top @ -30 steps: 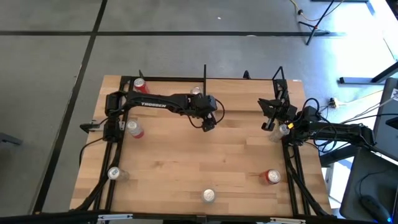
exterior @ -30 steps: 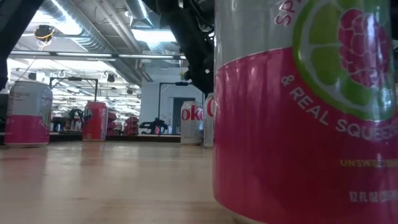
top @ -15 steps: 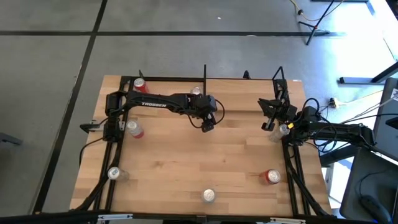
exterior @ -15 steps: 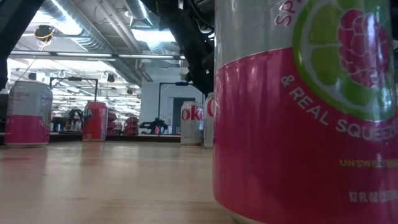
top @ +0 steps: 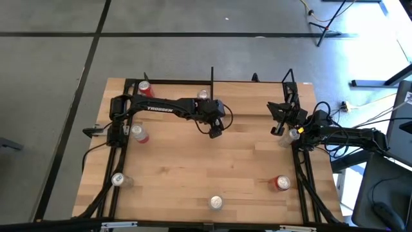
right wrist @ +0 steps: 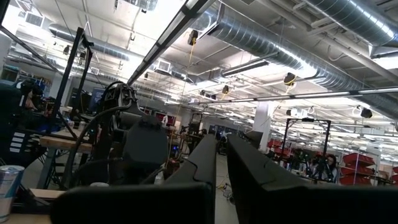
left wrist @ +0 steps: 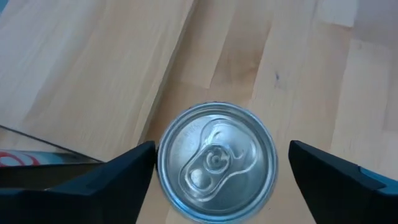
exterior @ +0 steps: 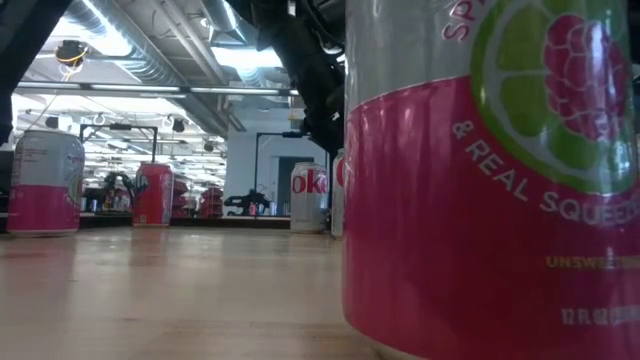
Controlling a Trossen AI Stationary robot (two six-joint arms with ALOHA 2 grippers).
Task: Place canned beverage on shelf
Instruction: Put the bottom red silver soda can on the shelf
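You are looking down on a grey concrete floor with a large wooden table [top: 212,167] at its centre. The shelf [top: 251,96] runs along the table's far edge, framed by thin black uprights. Your left gripper [top: 214,131] sits near mid-table by the shelf, jaws spread wide on either side of a silver-topped can [left wrist: 216,162] standing upright, not touching it. This looks like the approach to a grasp; next, lower around the can and close on it. Your right gripper [top: 278,131] waits at the right edge, fingers pressed together. Other cans stand well apart, leaving open room toward the near side.
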